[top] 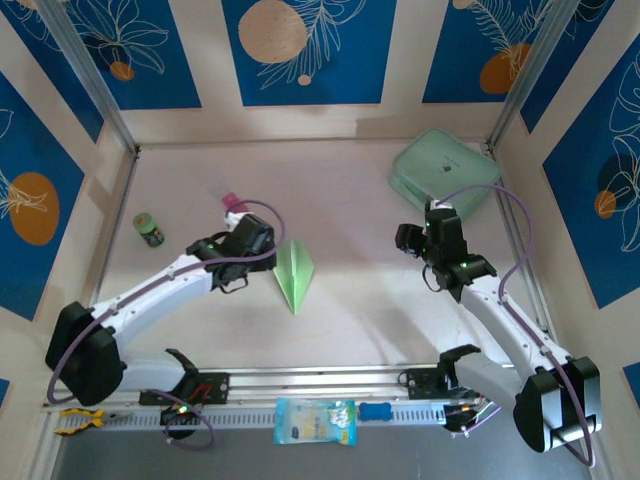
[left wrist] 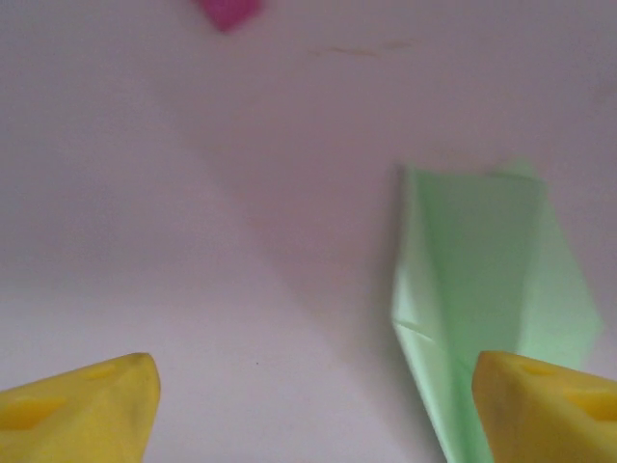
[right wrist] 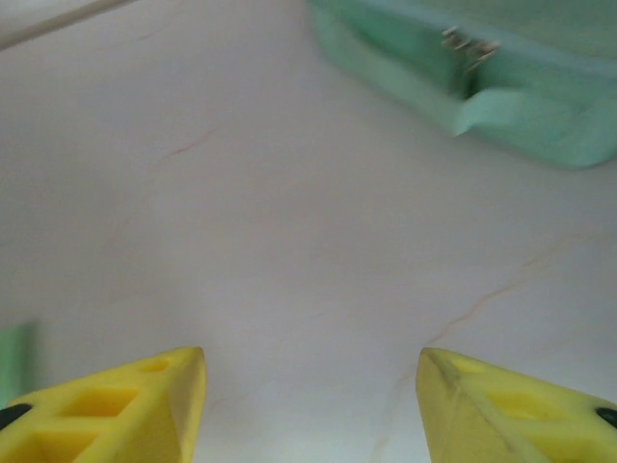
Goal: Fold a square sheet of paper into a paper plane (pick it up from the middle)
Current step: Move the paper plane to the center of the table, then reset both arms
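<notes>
Left wrist view had the left gripper (left wrist: 313,371) with its yellow fingers (left wrist: 87,405) spread wide over bare table (left wrist: 241,241), nothing between them, and the paper plane (left wrist: 472,280) lay flat just beside, its narrowing end passing behind the finger at the picture's right. Seen from above, its long axis ran far-to-near, nose toward the arm bases, between the two arms and nearer the left. The right gripper (right wrist: 310,371) was spread apart too, a mint-green zip case (right wrist: 501,87) beyond it; print on the packet (top: 314,420) by the near rail was too small to read.
</notes>
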`<state>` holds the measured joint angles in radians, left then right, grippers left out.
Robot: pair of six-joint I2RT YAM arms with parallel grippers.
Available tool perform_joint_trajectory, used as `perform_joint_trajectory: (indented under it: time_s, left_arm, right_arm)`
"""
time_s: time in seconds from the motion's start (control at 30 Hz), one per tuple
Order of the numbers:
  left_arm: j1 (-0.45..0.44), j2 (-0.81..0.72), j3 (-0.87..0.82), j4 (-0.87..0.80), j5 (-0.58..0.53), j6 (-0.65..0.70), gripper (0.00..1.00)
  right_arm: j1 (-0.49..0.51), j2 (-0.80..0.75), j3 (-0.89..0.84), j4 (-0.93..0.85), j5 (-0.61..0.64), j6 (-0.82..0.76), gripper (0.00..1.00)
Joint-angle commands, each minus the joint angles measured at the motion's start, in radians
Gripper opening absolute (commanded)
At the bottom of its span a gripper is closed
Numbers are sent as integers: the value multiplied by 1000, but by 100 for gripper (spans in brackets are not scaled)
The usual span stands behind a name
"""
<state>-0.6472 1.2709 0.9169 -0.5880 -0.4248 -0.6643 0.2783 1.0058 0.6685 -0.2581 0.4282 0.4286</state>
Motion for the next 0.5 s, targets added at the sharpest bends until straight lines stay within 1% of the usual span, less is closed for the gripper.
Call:
perform_joint_trajectory:
  time_s: [0.0,0.03,0.1,0.13,0.2,0.27,0.33,0.47]
  left_arm:
    - [82,-41,-36,34,-90,101,97]
    - [109,-49,-44,41,-112,118,100]
    - [167,-50,-58,68,-130,146,100]
    - [201,-46,-61,82,-131,157,100]
    - [255,-34,-62,102,-122,183,100]
    - [285,-30,-91,174,-125,253,100]
    - [314,-26,-112,216,-151,300,100]
    - [398,-49,-174,333,-177,380,99]
  right_arm:
    - [-24,12,-88,185,195,-186,63]
    - [-37,17,-119,251,163,-241,63]
    - [-69,37,-174,351,59,-318,63]
    - [-88,55,-193,396,17,-326,63]
    - [-116,97,-214,468,-20,-326,63]
    - [-139,147,-233,552,-86,-343,64]
    - [-163,214,-249,649,-144,-347,64]
    - [-198,292,-230,736,-216,-338,63]
